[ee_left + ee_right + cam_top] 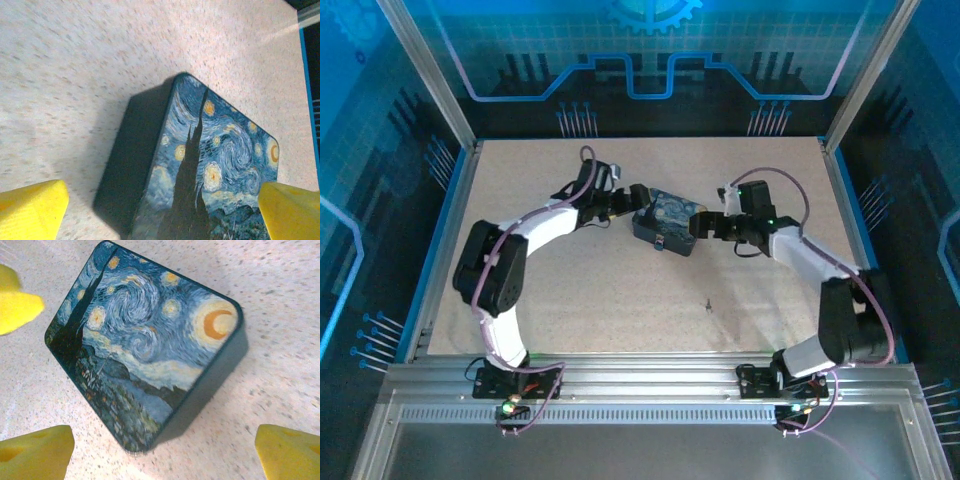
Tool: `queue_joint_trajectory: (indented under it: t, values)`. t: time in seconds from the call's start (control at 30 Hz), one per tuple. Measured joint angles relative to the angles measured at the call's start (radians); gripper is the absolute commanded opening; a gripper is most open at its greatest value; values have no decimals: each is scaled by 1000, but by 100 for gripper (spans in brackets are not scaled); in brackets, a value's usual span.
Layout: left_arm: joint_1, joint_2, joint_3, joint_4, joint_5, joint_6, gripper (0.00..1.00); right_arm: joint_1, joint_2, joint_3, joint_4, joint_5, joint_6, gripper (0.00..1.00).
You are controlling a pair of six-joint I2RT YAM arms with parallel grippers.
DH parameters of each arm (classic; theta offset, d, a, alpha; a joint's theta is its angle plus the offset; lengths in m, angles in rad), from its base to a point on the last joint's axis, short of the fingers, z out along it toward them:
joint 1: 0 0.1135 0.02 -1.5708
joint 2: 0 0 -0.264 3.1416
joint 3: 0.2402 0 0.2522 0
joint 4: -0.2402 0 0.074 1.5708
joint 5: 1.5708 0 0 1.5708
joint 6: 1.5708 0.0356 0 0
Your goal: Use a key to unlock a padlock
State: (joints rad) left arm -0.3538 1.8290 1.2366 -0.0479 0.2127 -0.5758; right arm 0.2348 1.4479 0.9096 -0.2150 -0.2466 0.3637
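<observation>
My left gripper (162,207) and right gripper (164,450) were both spread at opposite ends of the tin (145,340); 1 finger touching first could've spun it away.

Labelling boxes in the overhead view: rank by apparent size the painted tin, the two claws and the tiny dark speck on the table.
1. starry-night tin
2. left claw and right claw: they look alike, so unranked
3. tiny dark speck, too small to identify
</observation>
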Motion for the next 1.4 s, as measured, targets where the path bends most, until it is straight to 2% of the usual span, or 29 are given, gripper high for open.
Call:
queue_joint_trajectory:
  t: [0.23, 0.37, 0.5, 0.67, 0.97, 1.23, 1.4]
  values:
    - [-5, -237, -194, 48, -45, -3, 99, 22, -252, -129, -176, 74, 50, 85]
    - [-57, -329, -317, 88, -60, -28, 99, 74, -344, -204, -289, 84, 93, 78]
    - [-130, -375, -418, 125, -67, -60, 99, 134, -365, -261, -373, 92, 135, 75]
    - [-187, -388, -501, 169, -71, -100, 99, 232, -327, -281, -430, 131, 174, 71]
    - [-188, -388, -516, 213, -91, -107, 99, 377, -117, -196, -473, 239, 188, 63]
    - [-188, -388, -516, 212, -99, -106, 99, 423, 18, -146, -467, 275, 188, 54]
    - [-188, -391, -517, 211, -106, -103, 99, 430, 43, -144, -466, 289, 195, 49]
